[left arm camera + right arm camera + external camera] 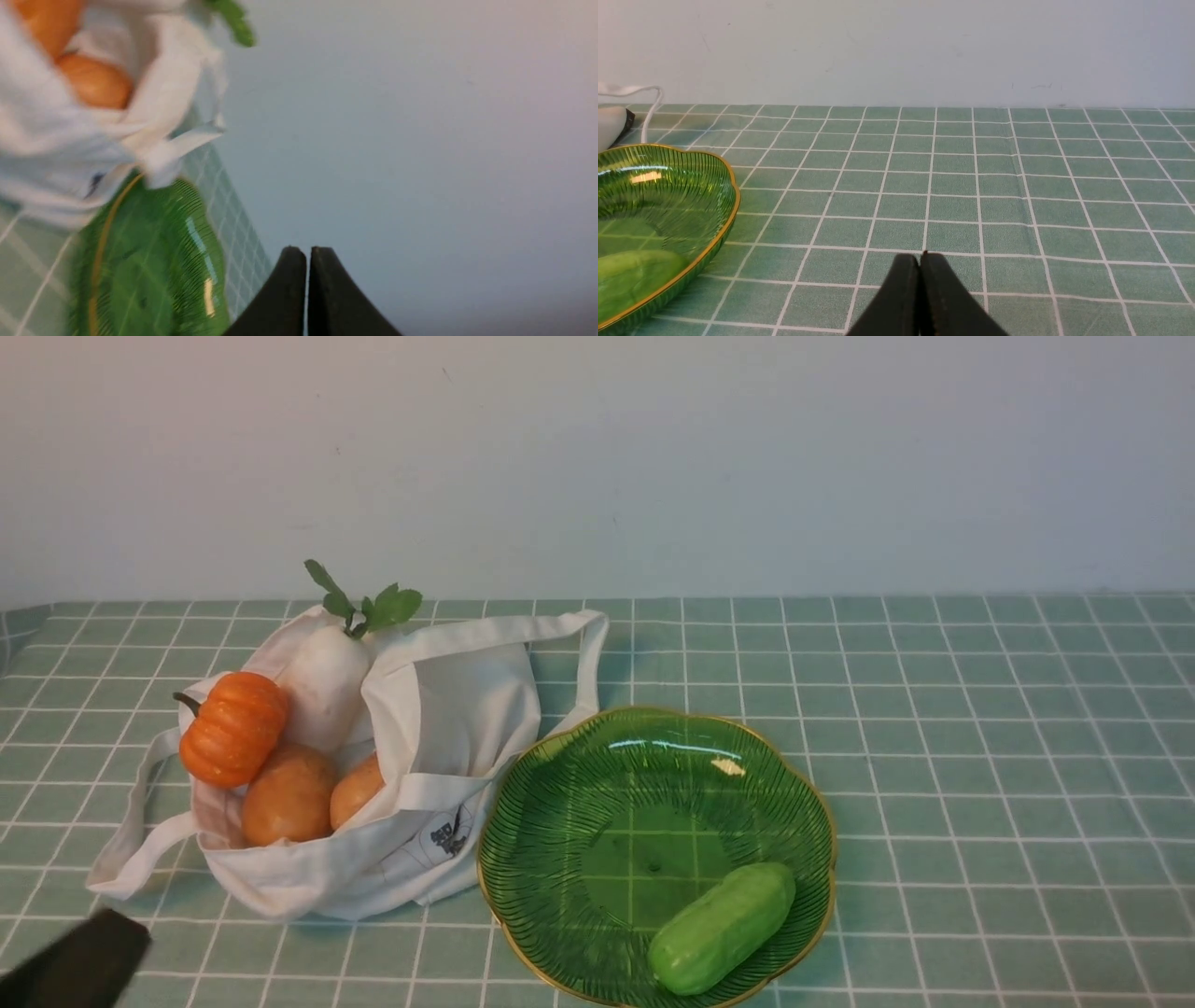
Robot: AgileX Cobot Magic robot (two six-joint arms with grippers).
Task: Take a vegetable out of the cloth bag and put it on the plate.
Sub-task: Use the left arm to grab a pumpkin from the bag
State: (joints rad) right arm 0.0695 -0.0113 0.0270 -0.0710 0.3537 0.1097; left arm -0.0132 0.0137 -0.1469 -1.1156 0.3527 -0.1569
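The ribbed orange pumpkin (232, 728) sits at the left of the open mouth of the off-white cloth bag (448, 728), beside a white radish (325, 686) and two smooth brownish-orange round ones (288, 795). The green glass plate (597, 784) lies right of the bag and holds a green cucumber (721, 928). My left gripper (307, 252) is shut and empty; it shows as a dark blur at the front left corner (79, 959), in front of the bag. My right gripper (920, 257) is shut and empty over bare cloth right of the plate (714, 233); the front view does not show it.
A green checked tablecloth (980, 756) covers the table up to a pale wall (747, 457). The bag's strap handles (131, 859) trail onto the cloth at its left and behind it. The bag (60, 154) and plate (149, 261) appear blurred in the left wrist view.
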